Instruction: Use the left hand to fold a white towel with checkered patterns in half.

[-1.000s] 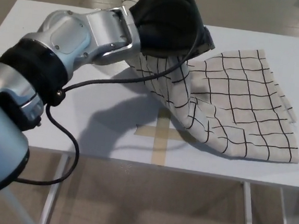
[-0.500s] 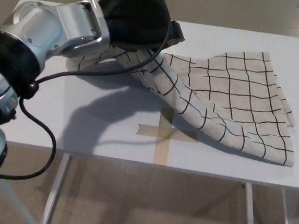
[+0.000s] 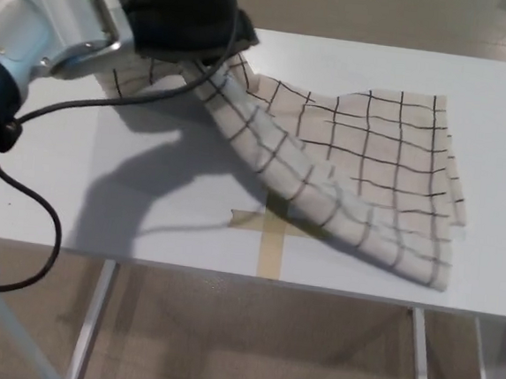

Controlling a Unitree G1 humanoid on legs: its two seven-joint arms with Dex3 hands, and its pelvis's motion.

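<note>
While the white towel (image 3: 353,163) with black checks is lying across the right half of the white table (image 3: 501,87), one of its corners is being held up near the far left corner by the left hand (image 3: 176,10), whose black fingers are closed on the cloth. A tan tape cross (image 3: 271,231) is partly being covered near the front edge.

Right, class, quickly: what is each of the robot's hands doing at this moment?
Left hand: shut on the towel, lifting one edge of it.
Right hand: not in view.
</note>
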